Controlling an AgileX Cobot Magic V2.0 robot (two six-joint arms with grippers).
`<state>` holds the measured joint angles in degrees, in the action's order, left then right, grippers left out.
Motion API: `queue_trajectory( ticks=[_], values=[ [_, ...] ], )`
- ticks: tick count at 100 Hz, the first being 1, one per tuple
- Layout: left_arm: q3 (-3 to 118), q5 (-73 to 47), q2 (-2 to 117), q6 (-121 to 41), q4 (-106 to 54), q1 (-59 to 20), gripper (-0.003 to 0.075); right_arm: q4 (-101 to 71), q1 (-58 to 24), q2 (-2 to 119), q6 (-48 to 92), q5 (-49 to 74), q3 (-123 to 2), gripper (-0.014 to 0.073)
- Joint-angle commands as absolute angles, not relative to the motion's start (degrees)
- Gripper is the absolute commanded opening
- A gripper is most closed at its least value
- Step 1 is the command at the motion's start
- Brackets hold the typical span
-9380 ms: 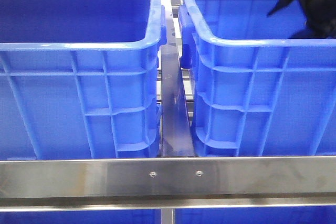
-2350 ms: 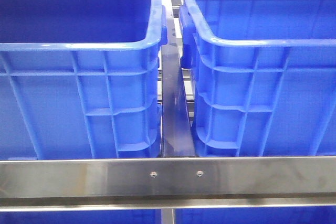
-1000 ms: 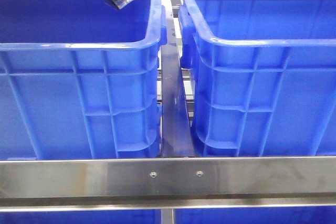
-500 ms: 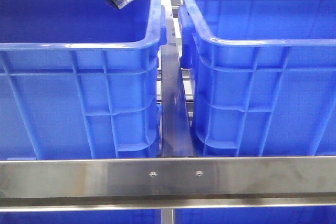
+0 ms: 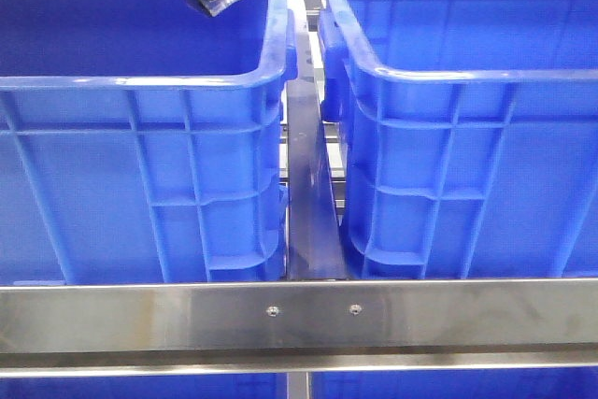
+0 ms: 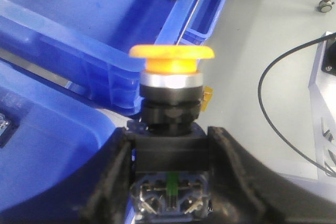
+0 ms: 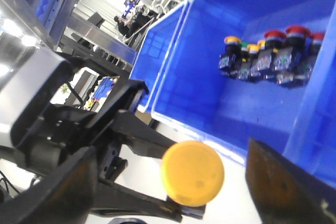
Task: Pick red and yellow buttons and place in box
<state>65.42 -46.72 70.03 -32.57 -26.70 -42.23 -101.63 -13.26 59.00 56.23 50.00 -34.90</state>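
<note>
Left wrist view showed the left gripper [image 6: 170,153] pinching a yellow button [image 6: 171,61]. The right gripper's [image 7: 173,182] fingers were spread wide.

two plain bright blue crates [image 5: 140,165] [image 5: 467,137] behind a silver metal rail [image 5: 299,317]; the held button [image 6: 171,59] has an orange-yellow cap, silver ring and black body, between black fingers [image 6: 113,166]; red and yellow caps top the buttons [image 7: 268,53] in a blue crate [image 7: 210,51]

Bright, even overhead light; glare streaks the steel rail [image 5: 299,315], and both wrist views' foregrounds blur.
</note>
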Motion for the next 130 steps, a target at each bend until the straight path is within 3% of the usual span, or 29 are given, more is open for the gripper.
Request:
queue_trajectory(
  ticks=[1,85,130],
  values=[
    [67.13,-43.31,68.79,-32.67,-28.78,-42.60,-0.0019,-103.64,-13.30,59.23,55.52,53.12,-36.88,0.0590],
    [67.13,-43.09,68.79,-32.88,-28.78,-42.60,-0.0019,-103.70,-13.48,62.74,55.08,56.25,-36.88,0.0590],
    [67.13,-42.92,68.79,-33.03,-28.78,-42.60,-0.0019,-105.84,-18.49,64.72,56.68,53.11,-37.24,0.0590]
  ],
)
